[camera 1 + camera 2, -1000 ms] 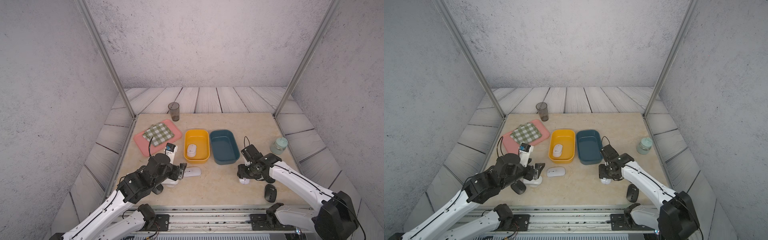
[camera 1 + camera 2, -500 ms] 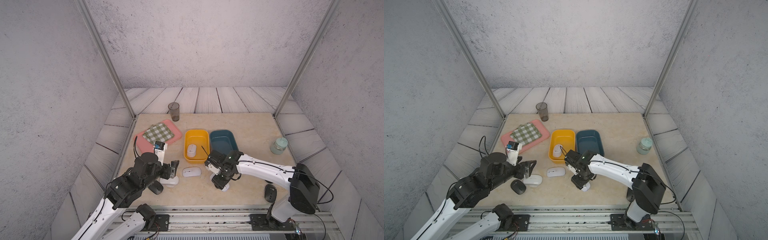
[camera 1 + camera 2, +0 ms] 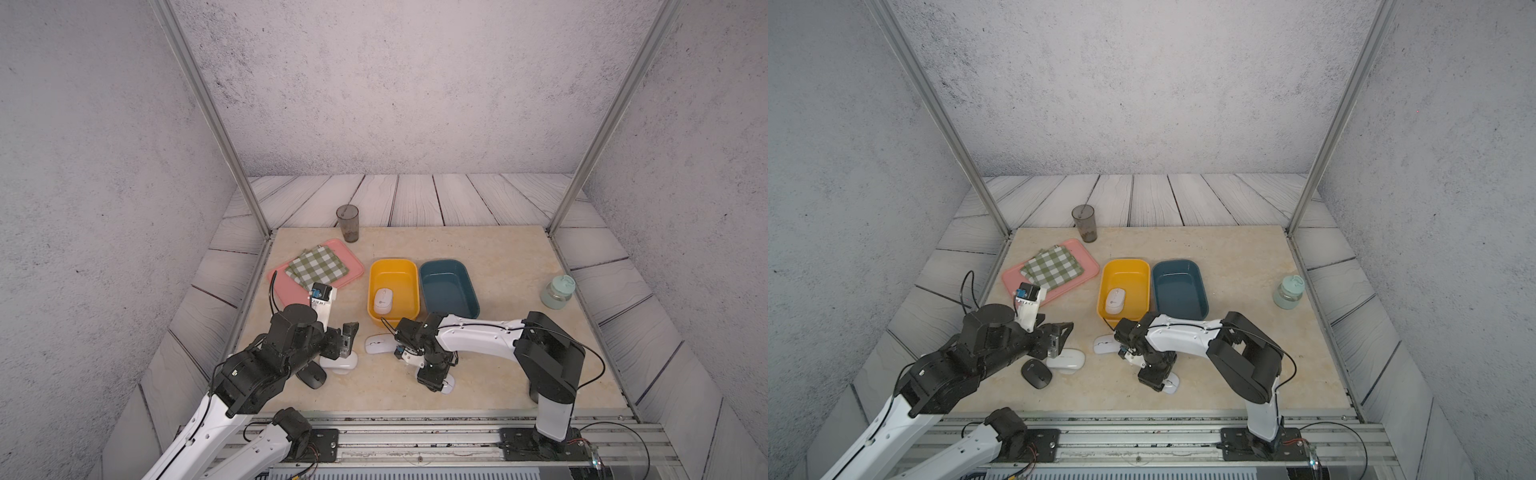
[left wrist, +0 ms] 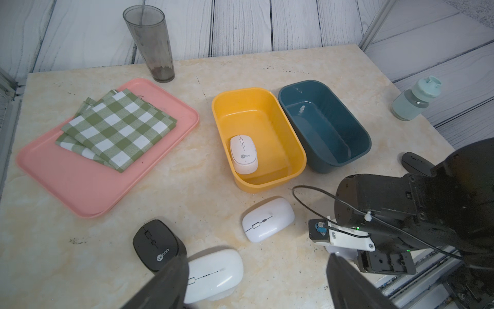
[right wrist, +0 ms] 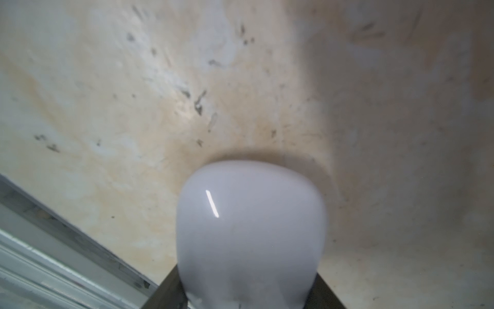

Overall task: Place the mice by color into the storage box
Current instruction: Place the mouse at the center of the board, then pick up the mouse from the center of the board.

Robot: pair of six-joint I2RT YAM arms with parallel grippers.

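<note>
item: mice for sorting by colour; six in view, four white and two black.
right gripper (image 3: 435, 379): jaws closed part-way on the sides of the held white mouse (image 3: 446, 385), low over the table (image 3: 498, 257) near its front edge; in the right wrist view the glossy shell fills the gap between the two dark fingers (image 5: 168, 291), with a shadow on the marble beneath; whether it touches the top i cannot tell.
left gripper (image 3: 347, 341): jaws spread wide, holding nothing; it hangs well above the near white mouse (image 3: 341, 362); one finger (image 4: 165, 281) overlaps that mouse's end in the left wrist view.
boxed white mouse (image 3: 382, 301): lying flat inside the yellow box (image 3: 395, 272), toward its near end.
centre white mouse (image 3: 378, 344): on the table just in front of the yellow box, between the two grippers.
left black mouse (image 3: 313, 376): on the table, just beside the near white mouse.
right black mouse (image 4: 417, 161): seen only in the left wrist view, on the table behind the right arm, near the blue box (image 3: 446, 278); that box stands side by side with the yellow one.
other stock: pink tray (image 3: 291, 293) with a folded green checked cloth (image 3: 318, 266) at the left rear; grey tumbler (image 3: 348, 223) behind it; mint bottle (image 3: 557, 293) at the right edge.
</note>
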